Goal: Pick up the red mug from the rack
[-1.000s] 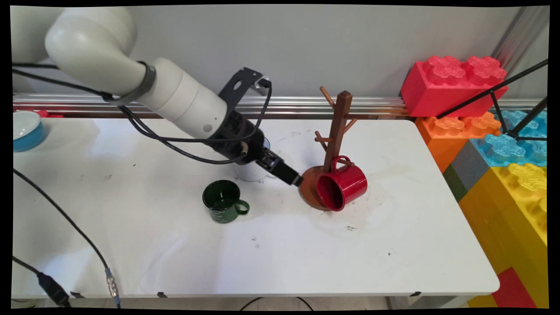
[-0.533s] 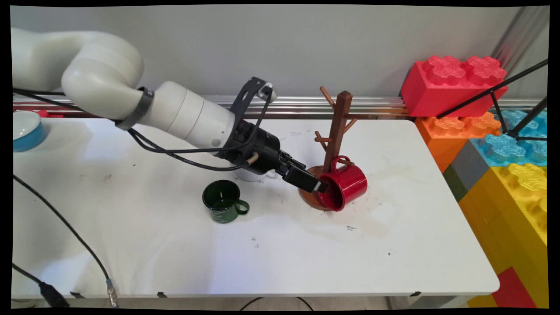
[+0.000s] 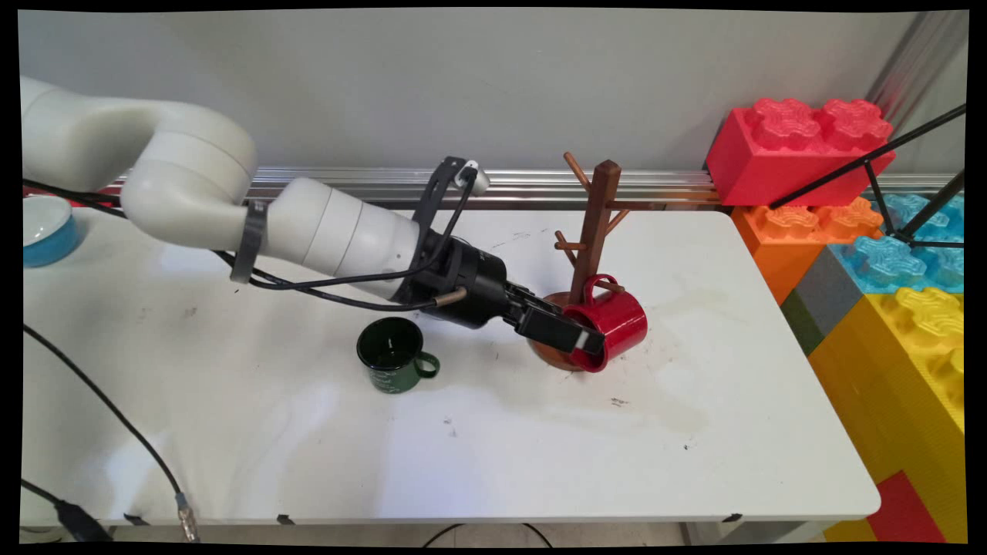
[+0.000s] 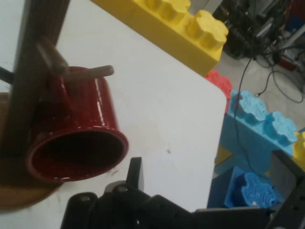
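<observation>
Main view: my gripper (image 3: 587,341) is held well above the table, in front of the mouth of the red mug (image 3: 617,320), which hangs by its handle on a low peg of the wooden mug tree (image 3: 595,223), tilted, rim over the tree's round base. The fingers stand wide open. Green mug (image 3: 393,354) stands upright on the white table (image 3: 463,447), left of the gripper. Blue bowl (image 3: 46,231) far left.

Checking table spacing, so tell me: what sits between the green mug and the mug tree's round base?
In the main view, the gripper and its black wrist cross the gap between the green mug and the mug tree's base, reaching the red mug.
</observation>
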